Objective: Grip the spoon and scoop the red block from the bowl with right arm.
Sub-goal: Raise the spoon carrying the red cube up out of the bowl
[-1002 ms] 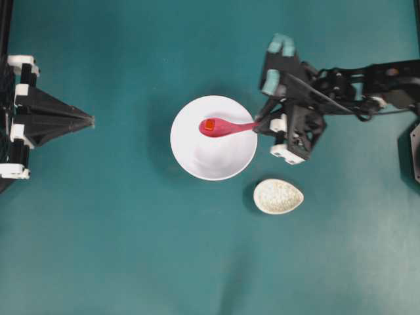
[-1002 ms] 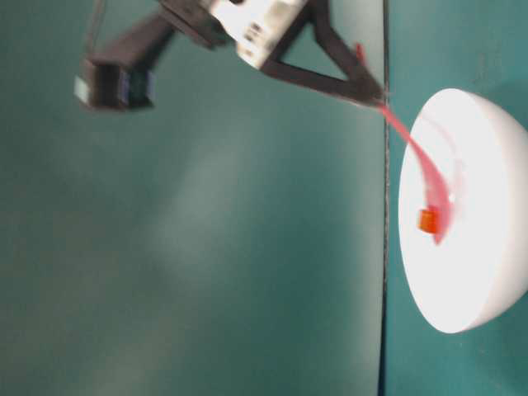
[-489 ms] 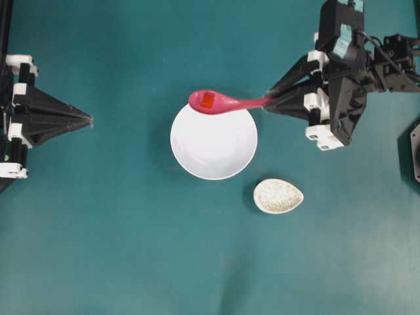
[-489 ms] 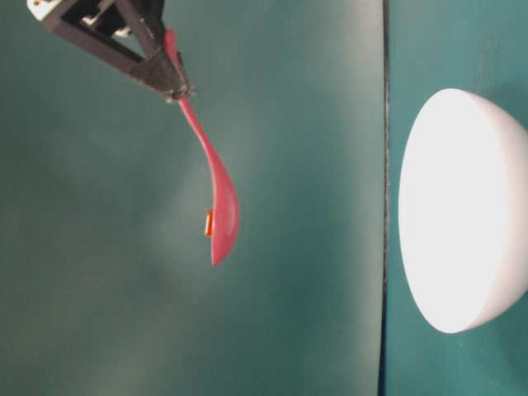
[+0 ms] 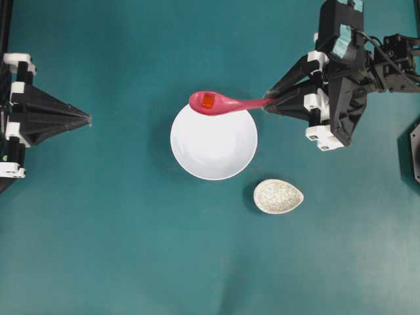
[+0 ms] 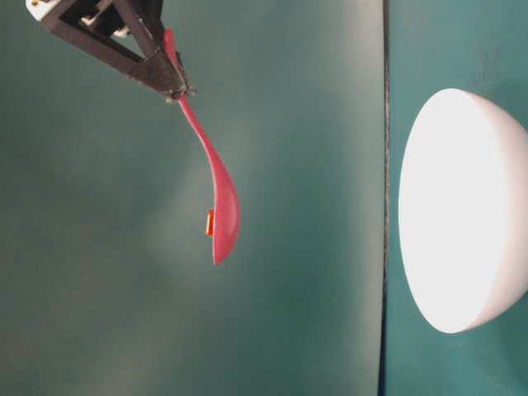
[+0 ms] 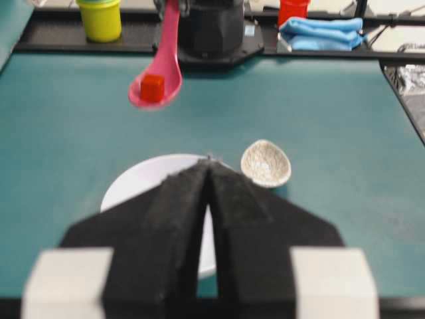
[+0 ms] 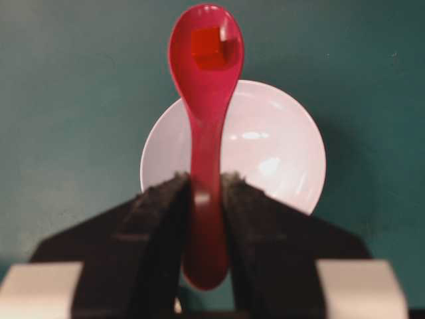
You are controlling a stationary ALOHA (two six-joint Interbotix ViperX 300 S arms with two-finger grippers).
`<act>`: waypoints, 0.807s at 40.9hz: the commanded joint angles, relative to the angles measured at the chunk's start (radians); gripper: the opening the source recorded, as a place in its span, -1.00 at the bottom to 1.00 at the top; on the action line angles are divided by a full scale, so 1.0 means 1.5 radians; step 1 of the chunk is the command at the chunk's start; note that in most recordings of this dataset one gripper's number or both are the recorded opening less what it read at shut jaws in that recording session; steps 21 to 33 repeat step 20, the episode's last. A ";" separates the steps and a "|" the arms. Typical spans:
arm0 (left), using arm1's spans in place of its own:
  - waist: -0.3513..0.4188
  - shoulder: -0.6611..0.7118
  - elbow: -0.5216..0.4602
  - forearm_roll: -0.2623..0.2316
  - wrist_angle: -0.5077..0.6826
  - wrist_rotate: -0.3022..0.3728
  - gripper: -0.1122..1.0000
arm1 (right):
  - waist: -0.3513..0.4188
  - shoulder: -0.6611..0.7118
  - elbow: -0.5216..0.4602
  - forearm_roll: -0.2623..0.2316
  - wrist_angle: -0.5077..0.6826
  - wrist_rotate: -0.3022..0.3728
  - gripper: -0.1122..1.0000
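I had the right gripper point(image 5: 268, 107) clamped on the handle of the spoon point(image 5: 223, 103), which hung in the air well above the bowl point(image 5: 214, 141). The red block point(image 5: 208, 101) sat in the spoon's scoop, over the bowl's far rim in the overhead view. My left gripper point(image 5: 89, 120) hung apart at the table's edge, fingers pressed together on nothing. A speckled dish point(image 5: 278, 195) lay just beside the bowl.
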 commanded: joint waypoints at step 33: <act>0.000 0.001 -0.017 0.000 -0.003 0.009 -0.80 | 0.002 -0.004 -0.018 -0.001 -0.004 -0.001 -0.36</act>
